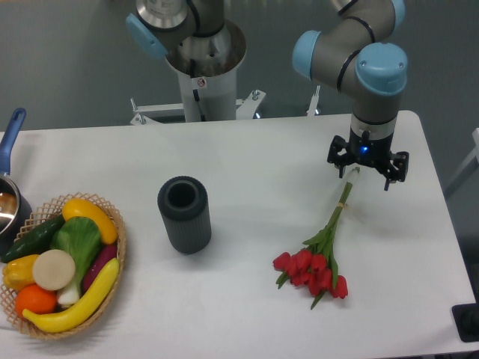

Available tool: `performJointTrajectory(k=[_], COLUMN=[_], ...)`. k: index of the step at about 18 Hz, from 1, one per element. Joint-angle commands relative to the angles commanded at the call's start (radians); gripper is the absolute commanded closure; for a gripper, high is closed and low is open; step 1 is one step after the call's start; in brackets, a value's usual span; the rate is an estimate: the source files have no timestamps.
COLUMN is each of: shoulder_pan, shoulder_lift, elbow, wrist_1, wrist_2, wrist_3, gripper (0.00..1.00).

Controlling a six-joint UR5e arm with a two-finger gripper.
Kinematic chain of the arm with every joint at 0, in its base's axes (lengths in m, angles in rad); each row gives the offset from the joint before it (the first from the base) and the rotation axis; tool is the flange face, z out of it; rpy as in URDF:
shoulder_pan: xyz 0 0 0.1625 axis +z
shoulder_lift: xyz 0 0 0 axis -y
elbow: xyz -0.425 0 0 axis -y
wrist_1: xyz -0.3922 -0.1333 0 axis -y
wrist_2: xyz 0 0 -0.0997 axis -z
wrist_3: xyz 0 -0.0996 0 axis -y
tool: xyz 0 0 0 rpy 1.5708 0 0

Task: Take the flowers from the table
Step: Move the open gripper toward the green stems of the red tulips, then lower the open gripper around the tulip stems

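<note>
The flowers (313, 271), a bunch of red tulips with green leaves, lie flat on the white table (254, 157) at the front right. Their thin green stems (338, 213) run up and to the right. My gripper (367, 166) points straight down over the tip of the stems, well above the table. Its jaws look spread apart, and the stem end lies just left of the middle between them. The fingertips show below the gripper body.
A dark grey ribbed cylinder vase (184, 214) stands upright at the table's middle. A wicker basket (116, 254) of fruit and vegetables sits at the front left, with a pot with a blue handle (10, 191) behind it. The arm's base (203, 52) is behind the table.
</note>
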Motion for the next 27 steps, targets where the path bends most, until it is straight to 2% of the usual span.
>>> performJointTrajectory(k=[4,8,17,24,25,27], shoulder_pan=[-0.018,-0.049,-0.071,-0.084,-0.084,-0.084], shoulder_lift=[-0.026,-0.081,-0.164,-0.202,-0.203,-0.203], elbow=[0.002,0.002,0.011,0.012,0.014,0.012], wrist_1=[0.009,0.086,0.087,0.089,0.089,0.087], wrist_2=[0.000,0.000,0.002,0.002,0.003,0.003], wrist_3=[0.000,-0.009,-0.005,-0.008,-0.008,-0.008], gripper=[0.00,0.00,0.00,0.00,0.02,0.20])
